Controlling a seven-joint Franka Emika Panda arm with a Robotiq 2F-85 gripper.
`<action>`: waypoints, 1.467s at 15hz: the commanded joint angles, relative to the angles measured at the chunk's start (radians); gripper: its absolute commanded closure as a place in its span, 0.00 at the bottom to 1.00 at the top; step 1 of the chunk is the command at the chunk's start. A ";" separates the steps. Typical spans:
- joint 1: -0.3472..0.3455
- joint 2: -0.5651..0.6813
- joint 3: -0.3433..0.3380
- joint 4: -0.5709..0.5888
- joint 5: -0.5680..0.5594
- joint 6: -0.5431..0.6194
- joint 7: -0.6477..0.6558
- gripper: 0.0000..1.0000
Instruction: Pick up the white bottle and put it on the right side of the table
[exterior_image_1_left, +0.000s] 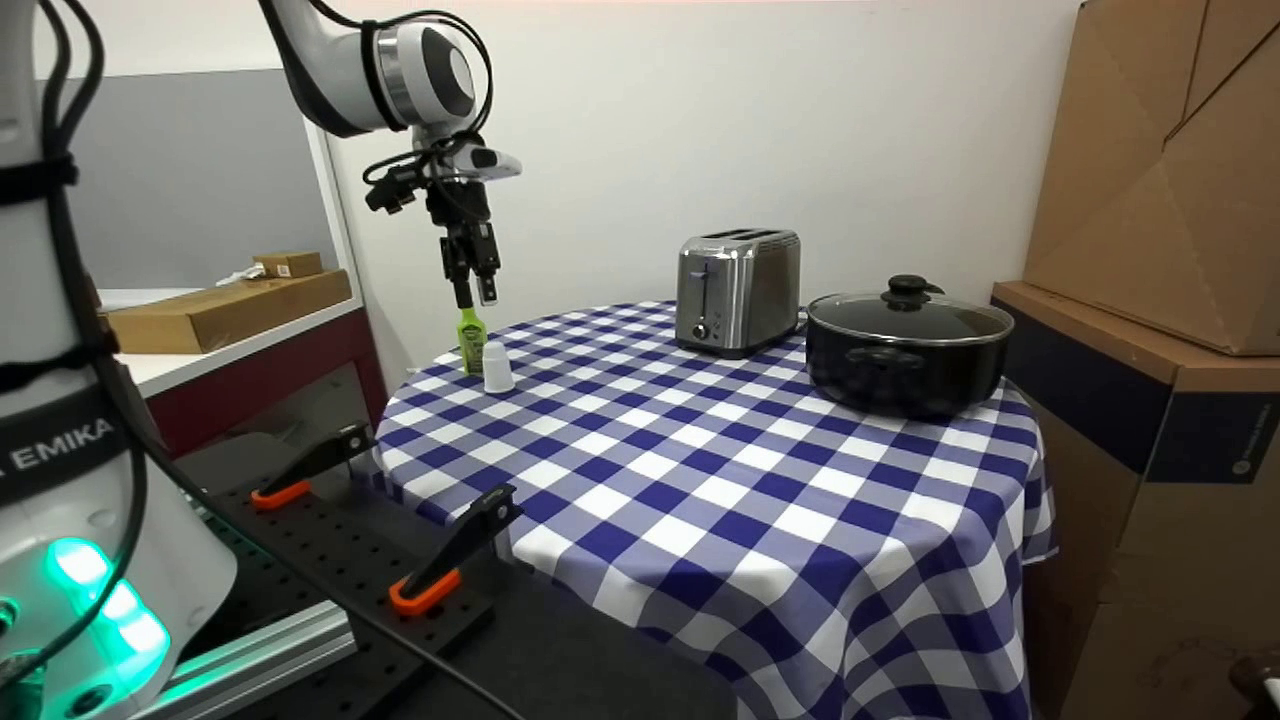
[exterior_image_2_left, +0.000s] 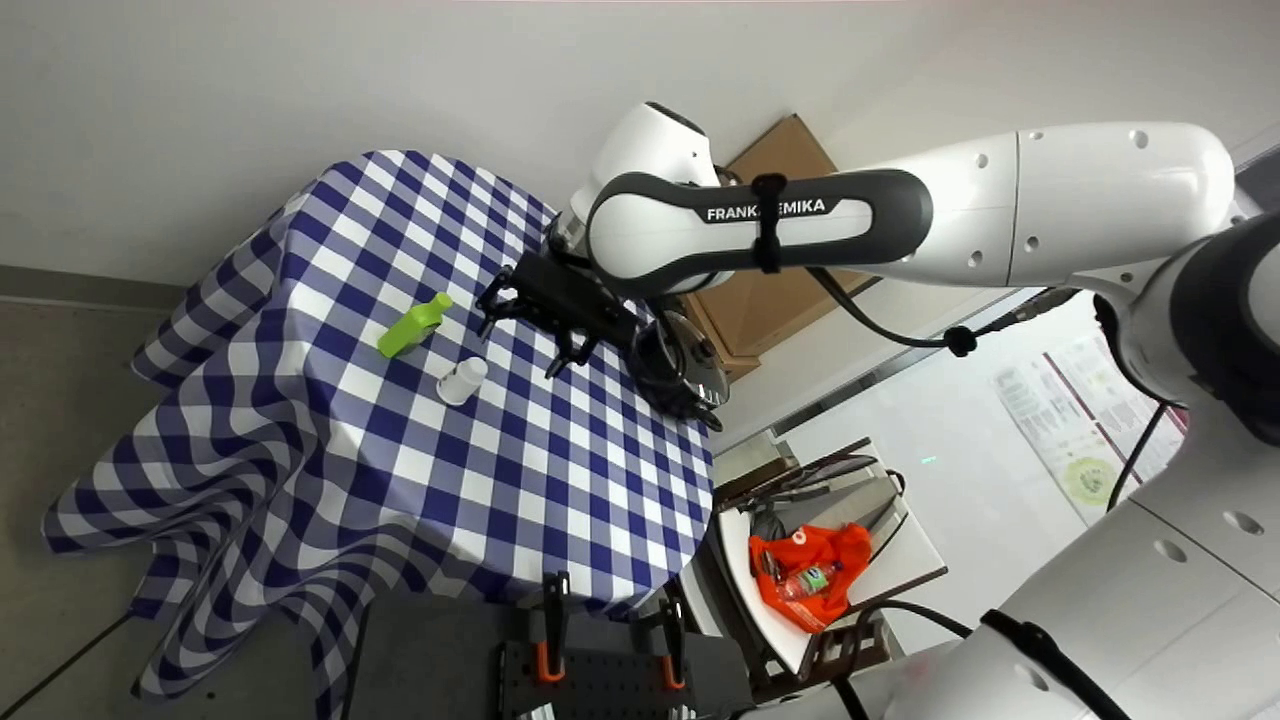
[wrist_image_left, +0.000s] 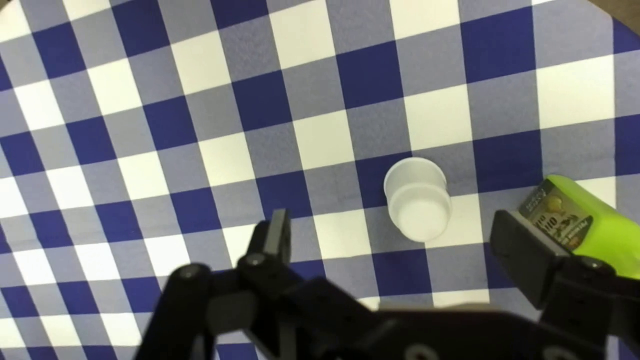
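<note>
The white bottle looks like a small, stepped white container. It stands upright near one end of the table, which has a blue and white checked cloth. It also shows in an exterior view and in the wrist view. My gripper points down above the table, higher than the white bottle and apart from it. In the wrist view the gripper has its fingers wide apart with nothing between them. The white bottle lies ahead of the gap, nearer the right finger. The gripper also shows in an exterior view.
A green bottle stands close beside the white bottle and lies partly behind the right finger in the wrist view. A silver toaster and a black lidded pot stand farther along the table. Clamps stick up at the table's near edge.
</note>
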 joint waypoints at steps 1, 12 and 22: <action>0.042 0.059 -0.044 0.016 -0.036 0.018 0.081 0.00; 0.076 0.206 -0.096 0.122 -0.041 0.030 0.126 0.00; 0.095 0.271 -0.103 0.208 -0.025 0.041 0.121 0.28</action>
